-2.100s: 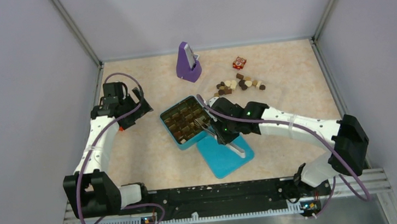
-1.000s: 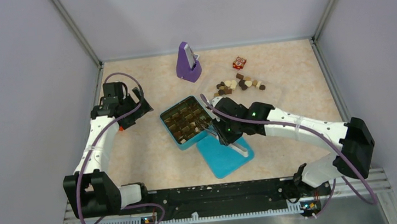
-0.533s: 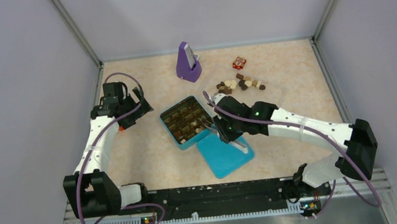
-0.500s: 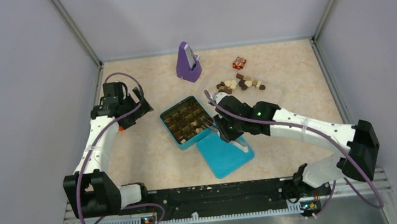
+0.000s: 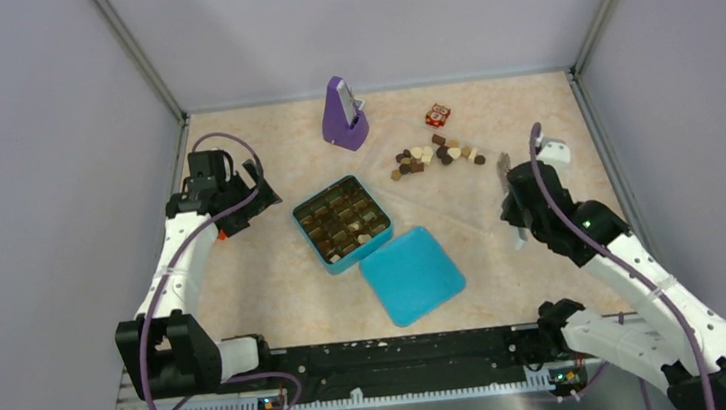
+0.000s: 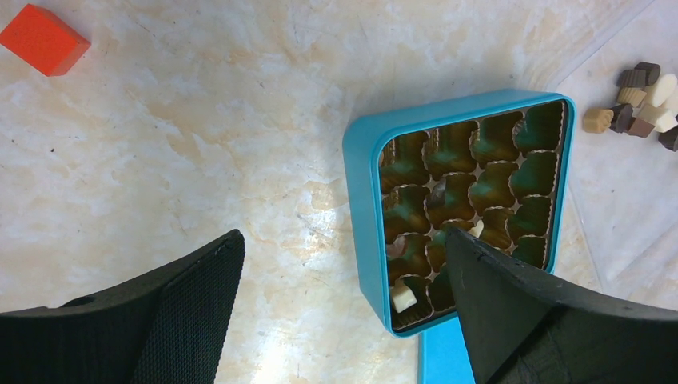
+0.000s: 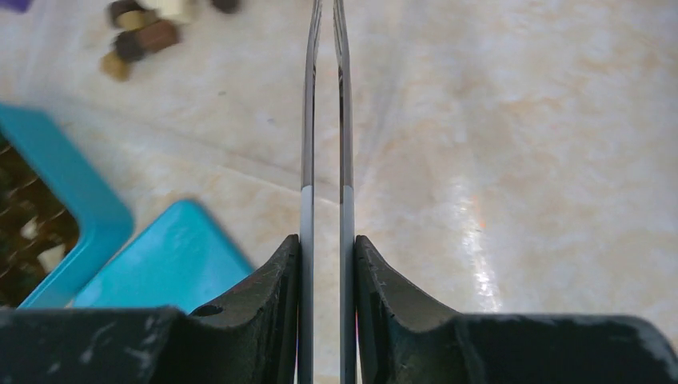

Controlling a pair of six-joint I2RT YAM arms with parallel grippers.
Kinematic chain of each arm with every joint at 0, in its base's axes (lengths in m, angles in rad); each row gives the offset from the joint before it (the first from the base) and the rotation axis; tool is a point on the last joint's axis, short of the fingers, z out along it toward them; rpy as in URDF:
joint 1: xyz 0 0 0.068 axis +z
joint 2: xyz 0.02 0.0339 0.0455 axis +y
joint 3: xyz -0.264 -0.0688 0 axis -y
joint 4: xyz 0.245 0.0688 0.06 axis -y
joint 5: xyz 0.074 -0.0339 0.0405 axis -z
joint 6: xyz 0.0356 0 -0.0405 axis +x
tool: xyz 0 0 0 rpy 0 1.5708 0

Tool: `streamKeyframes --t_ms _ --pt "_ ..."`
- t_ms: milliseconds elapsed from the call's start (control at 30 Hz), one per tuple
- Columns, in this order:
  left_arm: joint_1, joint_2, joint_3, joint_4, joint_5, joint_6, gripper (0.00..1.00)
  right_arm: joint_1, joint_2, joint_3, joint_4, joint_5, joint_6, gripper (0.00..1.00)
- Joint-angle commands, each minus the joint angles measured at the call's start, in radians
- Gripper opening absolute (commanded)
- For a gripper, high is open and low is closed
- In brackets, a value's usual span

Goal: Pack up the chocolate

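The loose chocolate (image 5: 438,155) lies in a small heap at the back right of the table and shows at the upper edges of both wrist views (image 6: 640,112) (image 7: 144,36). The open teal box (image 5: 341,222) holds a few pieces in its paper cups, among them a cream-white piece (image 6: 404,298). My right gripper (image 5: 515,212) hangs over bare table right of the box, shut on metal tweezers (image 7: 324,120) with nothing visible between the nearly closed blades. My left gripper (image 5: 262,190) stands open left of the box, empty (image 6: 344,236).
The teal lid (image 5: 412,275) lies flat in front of the box. A purple wedge-shaped object (image 5: 342,115) and a small red-and-white cube (image 5: 438,114) stand near the back. A red block (image 6: 44,38) lies at the left. A clear sheet (image 5: 458,191) lies under the heap.
My right arm has swung away from the box to the right side of the table, taking the tweezers with it. The left arm has not moved.
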Motion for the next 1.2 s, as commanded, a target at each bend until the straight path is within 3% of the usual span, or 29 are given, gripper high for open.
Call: streamKeyframes --t_ms 0,100,233,367,467,567,767,900,967,1067,1167 --pt "0.004 -0.012 0.017 0.027 0.009 0.007 0.99 -0.168 -0.064 -0.106 -0.030 0.093 0.084 0.10" --pt "0.005 -0.013 0.016 0.028 0.019 0.008 0.99 -0.246 -0.094 -0.193 -0.012 0.122 0.152 0.09" --pt "0.004 -0.020 0.020 0.018 -0.005 0.011 0.99 -0.252 -0.095 -0.259 0.019 0.189 0.219 0.09" --pt "0.004 -0.025 0.015 0.020 -0.003 0.010 0.99 -0.254 -0.068 -0.338 0.091 0.193 0.251 0.18" --pt "0.004 -0.023 0.014 0.019 -0.012 0.011 0.99 -0.268 -0.036 -0.381 0.120 0.178 0.286 0.34" --pt "0.005 -0.028 0.018 0.015 -0.025 0.016 0.99 -0.280 -0.027 -0.388 0.120 0.170 0.300 0.59" --pt "0.003 -0.031 0.016 0.024 0.025 0.036 0.99 -0.280 -0.064 -0.318 0.153 0.117 0.169 0.78" --pt "-0.009 -0.064 0.011 0.039 0.105 0.063 0.99 -0.279 -0.058 -0.245 0.197 0.006 0.056 0.80" --pt "-0.034 -0.093 -0.007 0.051 0.155 0.073 0.99 -0.277 -0.052 -0.233 0.252 -0.139 0.015 0.82" --pt "-0.129 -0.148 -0.050 0.040 0.177 0.063 0.99 -0.224 -0.017 -0.224 0.325 -0.273 -0.001 0.83" --pt "-0.290 -0.211 -0.119 0.012 0.174 0.038 0.99 -0.105 0.041 -0.215 0.367 -0.293 0.007 0.83"
